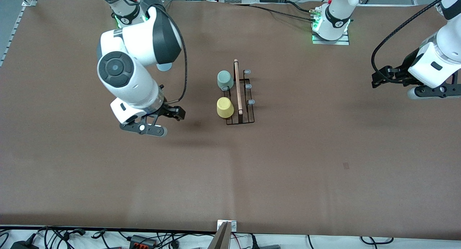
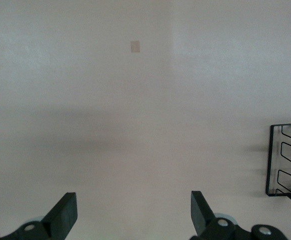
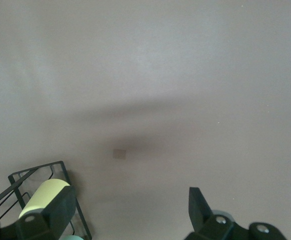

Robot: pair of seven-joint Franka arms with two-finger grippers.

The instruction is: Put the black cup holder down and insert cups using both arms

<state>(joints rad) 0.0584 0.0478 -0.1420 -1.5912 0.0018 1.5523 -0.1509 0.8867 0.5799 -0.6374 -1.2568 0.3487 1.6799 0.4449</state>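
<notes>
Brown table (image 1: 288, 177) cover fills most of the scene. Roughly mid-table sits the black cup holder (image 1: 240, 98), wooden rod handle (image 1: 237, 87) running along it. Two cups are on its prongs on the side toward the right arm's end: the grey-green cup (image 1: 224, 79), and the yellow cup (image 1: 224, 107) nearer the front camera. A light blue cup (image 1: 164, 67) peeks out from under the right arm. Right gripper (image 1: 175, 113) hovers over bare table with fingers wide, holding nothing. Left gripper (image 1: 377, 78) hangs over its own end, fingers spread wide too, empty.
</notes>
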